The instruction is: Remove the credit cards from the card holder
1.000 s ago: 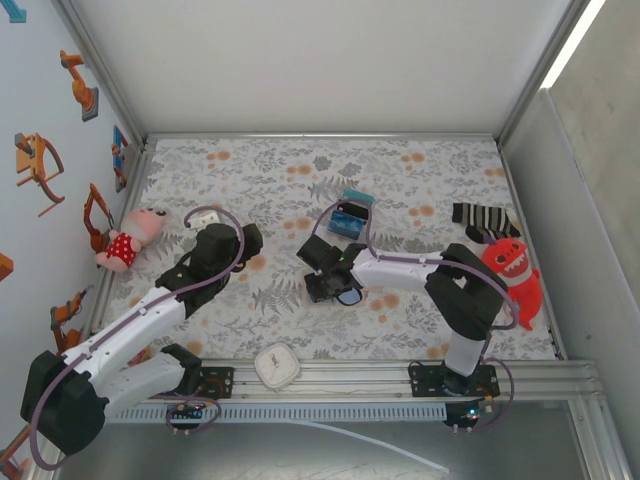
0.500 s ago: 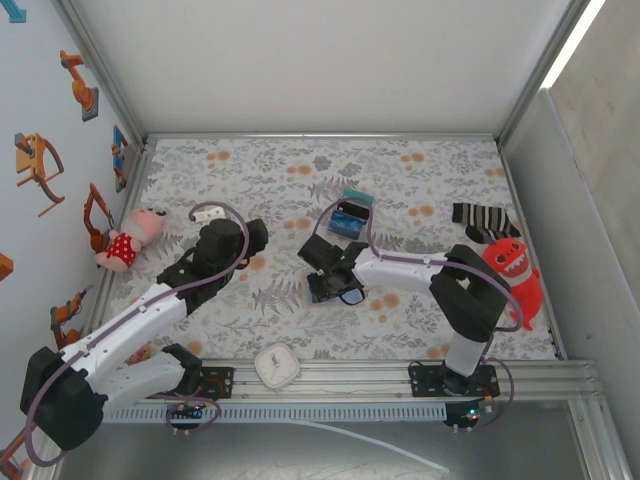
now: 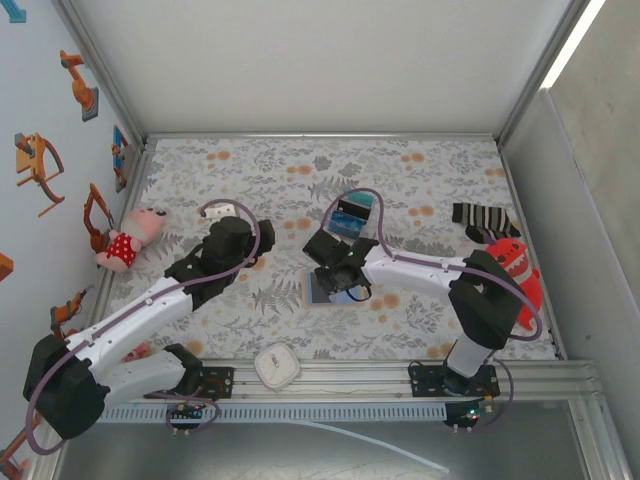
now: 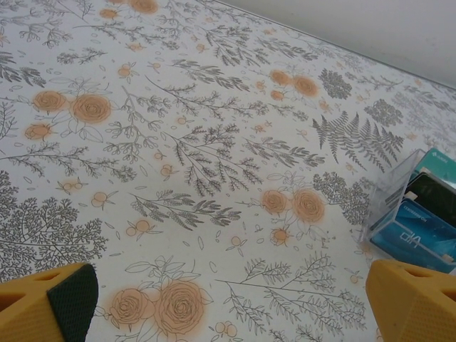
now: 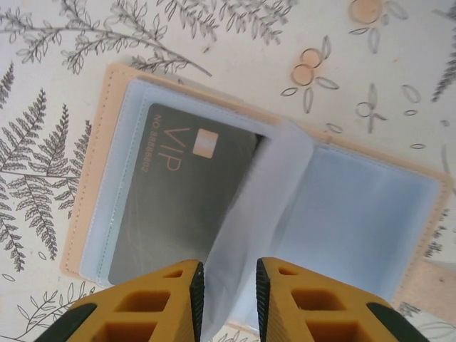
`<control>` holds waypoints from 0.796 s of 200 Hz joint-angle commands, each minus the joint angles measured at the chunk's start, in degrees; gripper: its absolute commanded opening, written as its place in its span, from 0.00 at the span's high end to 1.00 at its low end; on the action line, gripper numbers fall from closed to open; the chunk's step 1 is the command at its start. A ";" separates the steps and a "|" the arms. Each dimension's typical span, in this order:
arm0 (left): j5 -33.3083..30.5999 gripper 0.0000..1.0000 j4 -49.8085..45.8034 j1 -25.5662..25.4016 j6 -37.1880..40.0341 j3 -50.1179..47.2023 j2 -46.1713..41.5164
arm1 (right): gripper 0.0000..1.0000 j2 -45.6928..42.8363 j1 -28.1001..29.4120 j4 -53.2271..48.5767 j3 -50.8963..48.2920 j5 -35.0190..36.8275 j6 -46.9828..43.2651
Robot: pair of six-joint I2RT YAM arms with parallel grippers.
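**Remote session, bench seen left to right.** At left, my left fingers (image 4: pixel 50 306) hang wide open and empty over the flowered bench (image 4: pixel 214 142). They face a clear card box (image 4: pixel 417 214) at the right edge of their view. From overhead they sit well apart from the work, off to its left.

At centre, the holder (image 5: pixel 370 206) lies spread open and flat on the bench, tan rim outward and pale lining up, directly beneath my right wrist. Its long axis runs across that wrist's view, dipping slightly to the right, so the spine points back at the fingers. The grey VIP card (image 5: pixel 178 199) sits in the left-hand pocket, its long side running toward the fingers and leaning a little left.

At right, my right fingers (image 5: pixel 142 313) stand narrowly parted at the holder's near edge, with a loose translucent sleeve (image 5: pixel 246 214) rising between them. I cannot tell whether they pinch it or merely flank it.

My reading is that the right arm is nearer by far. The card lies just left of and ahead of its fingers, so the coming reach turns on shifting left past the sleeve onto the card, not going straight ahead along the spine.
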 commanded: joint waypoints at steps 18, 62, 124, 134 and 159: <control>-0.66 0.03 -1.12 -1.79 3.35 2.78 2.16 | 0.74 -3.98 -1.51 -1.36 -3.58 3.79 2.69; -0.25 0.03 -2.44 -5.04 5.87 5.49 6.85 | 0.73 -6.87 -3.85 0.71 -8.03 1.68 4.21; 2.09 0.03 -4.83 -8.88 7.45 7.37 14.96 | 0.73 -7.43 -7.14 5.32 -13.78 -3.22 6.00; 2.90 0.03 -4.91 -9.50 7.59 7.28 16.19 | 0.73 -7.51 -7.76 5.63 -14.45 -3.57 6.17; 3.95 0.03 -5.56 -11.58 8.12 6.94 18.75 | 0.73 -8.41 -9.00 6.29 -15.95 -4.47 6.44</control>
